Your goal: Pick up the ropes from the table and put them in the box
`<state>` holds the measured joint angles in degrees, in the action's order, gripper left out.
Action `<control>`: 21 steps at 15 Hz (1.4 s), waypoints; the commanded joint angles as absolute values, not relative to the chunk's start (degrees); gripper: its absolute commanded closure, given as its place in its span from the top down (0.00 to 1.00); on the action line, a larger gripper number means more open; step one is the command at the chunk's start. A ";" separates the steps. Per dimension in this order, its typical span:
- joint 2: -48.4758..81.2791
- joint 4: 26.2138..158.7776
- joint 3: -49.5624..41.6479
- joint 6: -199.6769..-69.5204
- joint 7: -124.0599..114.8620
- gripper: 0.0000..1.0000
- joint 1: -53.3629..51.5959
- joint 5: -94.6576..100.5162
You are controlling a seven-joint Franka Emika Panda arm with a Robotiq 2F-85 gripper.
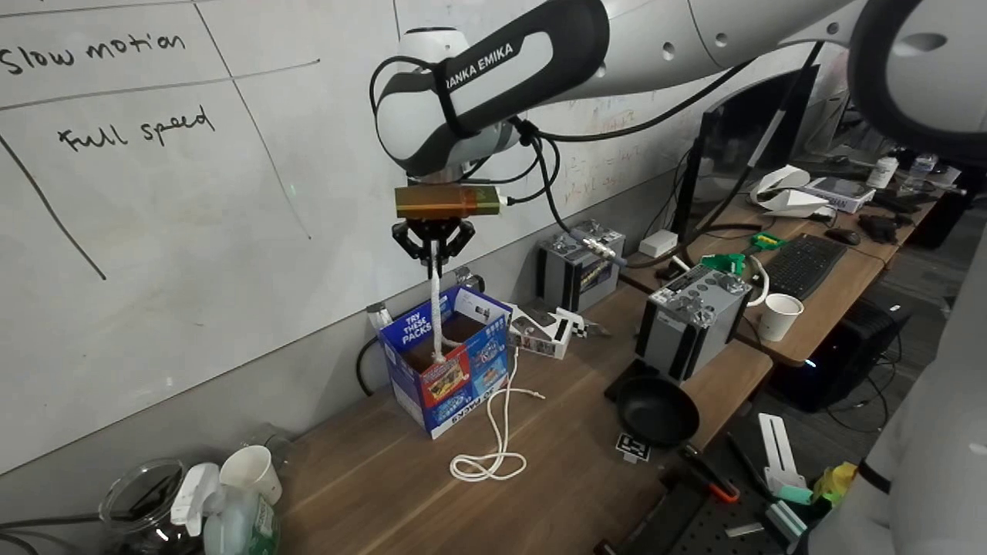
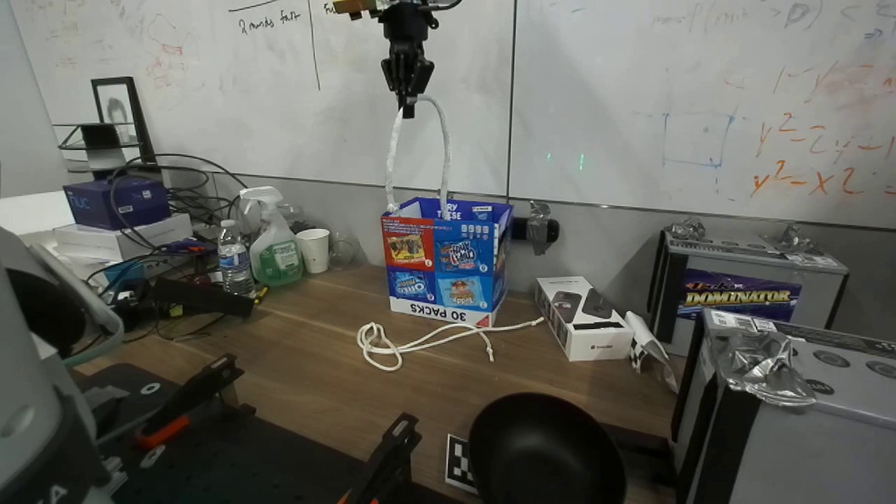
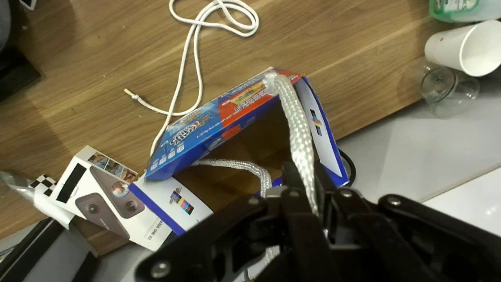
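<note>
We see a box [image 2: 448,262] printed in blue and red blocks, white along the bottom. The rope [image 3: 300,133] looks white, flecked with grey in an even weave; the cord [image 3: 197,22] is plain white. We find the gripper [image 2: 408,106] black, the pan [image 2: 546,455] black, the table [image 1: 370,493] brown with darker grain, a cup [image 2: 315,250] white, and a card [image 2: 458,460] in black and white squares.

Cord [image 3: 181,72] before box [image 2: 446,269], rope [image 3: 300,129] partly inside—seemingly

Under the pincer [image 2: 408,110], the blue box [image 2: 442,269] says "30 PACKS" upside down. Behind the pincer, the whiteboard [image 1: 193,223] says "Full speed". Above, the arm [image 1: 655,50] says "EMIKA". Lower, a gray case [image 2: 742,290] says "DOMINATOR".
</note>
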<state>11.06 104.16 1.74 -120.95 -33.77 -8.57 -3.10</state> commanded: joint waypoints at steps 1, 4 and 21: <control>13.28 99.48 1.66 -120.26 -37.81 0.05 -7.72 -4.39; 14.79 98.12 1.24 -122.59 -42.50 0.05 -7.68 -3.52; 29.65 91.77 0.10 -125.15 -48.56 0.60 -7.88 -4.53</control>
<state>28.07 94.41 0.61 -126.34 -48.48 -7.50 -3.64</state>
